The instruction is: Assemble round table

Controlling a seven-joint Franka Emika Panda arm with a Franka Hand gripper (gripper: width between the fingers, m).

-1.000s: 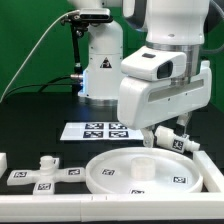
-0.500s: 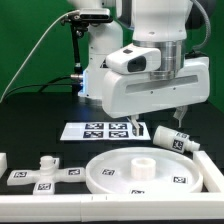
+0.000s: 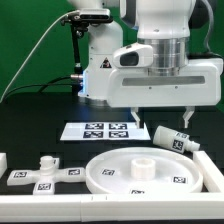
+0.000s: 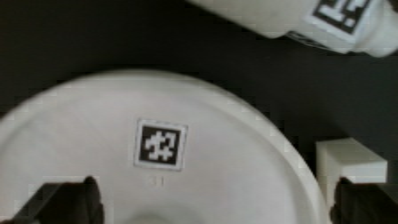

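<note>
A white rimmed round plastic disc (image 3: 120,160), a short white cylinder leg (image 3: 172,139) and a white cross-shaped foot (image 3: 45,175) bear black-and-white tags on the black tabletop (image 3: 40,125).

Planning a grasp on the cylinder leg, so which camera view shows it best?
The exterior view: the cylinder leg lies on its side beside the round disc, almost wholly visible at the exterior view's right. The wrist view catches only a blurred part of it with part of a tag, cut by the frame.

1. Round disc (image 3: 115,172): white, rimmed, tagged, lying flat with a raised hub, low in front of my pincer (image 3: 160,116).
2. Cylinder leg (image 3: 172,139): white, on its side, off to one side of my pincer.
3. Cross-shaped foot (image 3: 45,172): flat, well apart, toward the exterior view's left.
</note>
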